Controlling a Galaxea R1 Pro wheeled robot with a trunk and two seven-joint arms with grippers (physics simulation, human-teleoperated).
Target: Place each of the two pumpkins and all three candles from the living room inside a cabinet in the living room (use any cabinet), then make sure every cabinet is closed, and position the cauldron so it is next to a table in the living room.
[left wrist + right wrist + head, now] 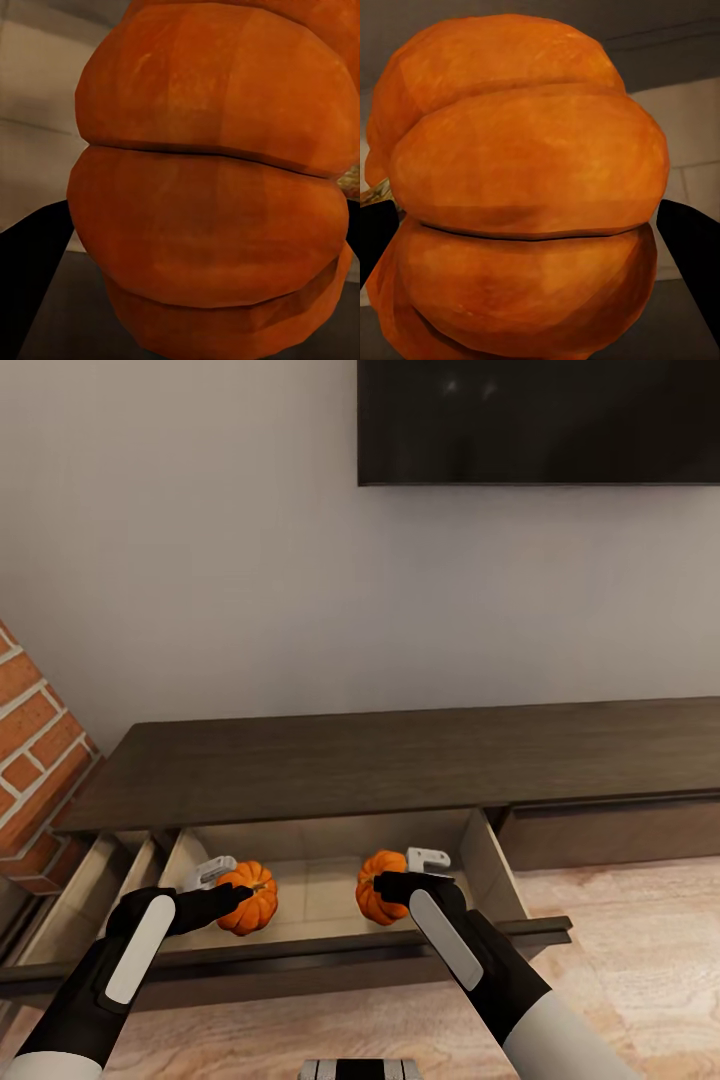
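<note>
Writing/labels: none legible on anything.
Pumpkins: 2, both orange, ribbed. One per gripper, both over the open drawer's inside.
Left pumpkin (248, 897): toward drawer's left half, held by left gripper (232, 890); up close in left wrist view (214, 187), dark finger (34, 270) at its side.
Right pumpkin (378, 887): toward drawer's right half, held by right gripper (385, 882); in right wrist view (521, 195) w/ dark fingers (690, 247) on either side.
Left fingers: pinching the left pumpkin.
Right fingers: pinching the right pumpkin.
Resting on drawer floor or lifted: can't tell.
Cabinet (400, 760): 1 long low dark-brown unit vs. the wall.
Drawers: 2 pulled out – the wide drawer (320, 860), pale beige inside, and a second drawer (90, 880) at its left; a third drawer (610, 830) at right is shut.
TV (540, 420): 1 black screen on wall above cabinet.
Brick (30, 760): red-brick wall section at left, beside cabinet end.
Floor (620, 960): light wood.
</note>
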